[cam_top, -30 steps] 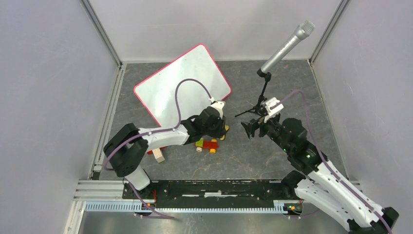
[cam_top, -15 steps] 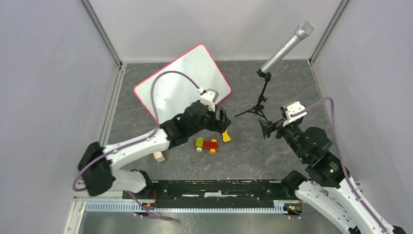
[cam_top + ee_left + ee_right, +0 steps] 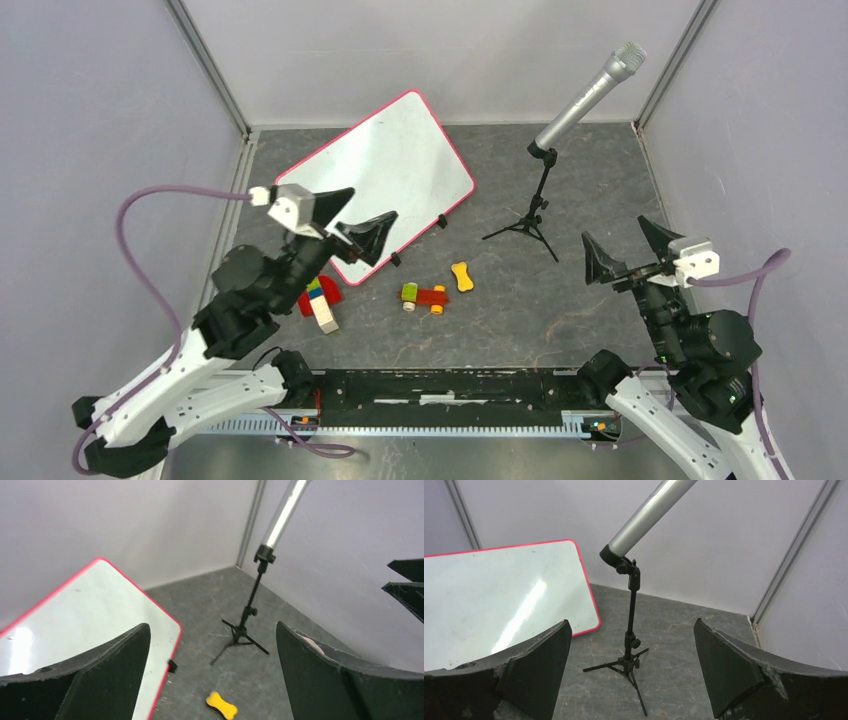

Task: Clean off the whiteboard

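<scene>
The whiteboard (image 3: 385, 170), white with a thin pink-red rim, lies tilted at the back left; I see no marks on its face. It also fills the left side of the left wrist view (image 3: 75, 615) and of the right wrist view (image 3: 499, 590). My left gripper (image 3: 373, 202) hangs open above the board's near edge, holding nothing. A yellow bone-shaped eraser (image 3: 461, 277) lies on the floor right of the board, seen low between the left fingers (image 3: 221, 705). My right gripper (image 3: 614, 228) is open and empty at the right, raised off the floor.
A silver microphone on a black tripod stand (image 3: 540, 195) stands back right, straight ahead of the right gripper (image 3: 631, 630) and ahead of the left one (image 3: 250, 610). A small toy car (image 3: 423, 296) and coloured blocks (image 3: 320, 300) lie near the board's front corner. Grey walls enclose the floor.
My left gripper opened, left the yellow eraser on the floor and drew back up and to the left. The right arm pulled back to the right and rose.
</scene>
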Motion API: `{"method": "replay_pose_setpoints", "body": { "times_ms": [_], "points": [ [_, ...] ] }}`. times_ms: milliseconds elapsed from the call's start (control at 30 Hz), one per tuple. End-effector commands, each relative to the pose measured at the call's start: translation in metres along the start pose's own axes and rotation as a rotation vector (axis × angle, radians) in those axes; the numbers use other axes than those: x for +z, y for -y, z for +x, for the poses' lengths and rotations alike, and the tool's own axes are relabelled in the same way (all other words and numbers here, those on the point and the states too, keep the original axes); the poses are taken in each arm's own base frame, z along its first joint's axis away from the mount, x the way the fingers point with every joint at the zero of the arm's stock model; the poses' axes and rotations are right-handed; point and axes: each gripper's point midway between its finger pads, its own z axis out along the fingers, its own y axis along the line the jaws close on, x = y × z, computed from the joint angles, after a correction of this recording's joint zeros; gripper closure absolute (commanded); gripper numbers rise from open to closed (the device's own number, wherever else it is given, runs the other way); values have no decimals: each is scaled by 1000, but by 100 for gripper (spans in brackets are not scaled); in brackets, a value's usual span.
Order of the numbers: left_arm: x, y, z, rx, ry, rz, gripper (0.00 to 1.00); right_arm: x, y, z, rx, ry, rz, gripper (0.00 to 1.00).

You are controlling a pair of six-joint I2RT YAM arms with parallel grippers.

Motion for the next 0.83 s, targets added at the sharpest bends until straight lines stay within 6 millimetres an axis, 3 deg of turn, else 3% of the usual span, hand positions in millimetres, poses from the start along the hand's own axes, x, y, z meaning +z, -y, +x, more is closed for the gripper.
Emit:
{"method": "replay_pose_setpoints", "body": {
  "times_ms": [0, 167, 367, 533, 800],
  "points": [
    [-31, -20, -53, 130, 134, -49, 0, -9, 18, -30, 26, 100, 65, 2],
    [-70, -29, -87, 136, 258, -49, 0, -13, 22, -39, 35, 145, 79, 2],
    [-100, -38, -105, 132, 344, -60, 0, -9, 23, -43, 27, 159, 88, 2],
    [-109, -44, -110, 136, 367, -80, 0, -7, 22, -39, 28, 157, 97, 2],
    [-104, -44, -104, 158, 346, -86, 0, 1, 21, -24, 19, 112, 113, 2]
  ]
}}
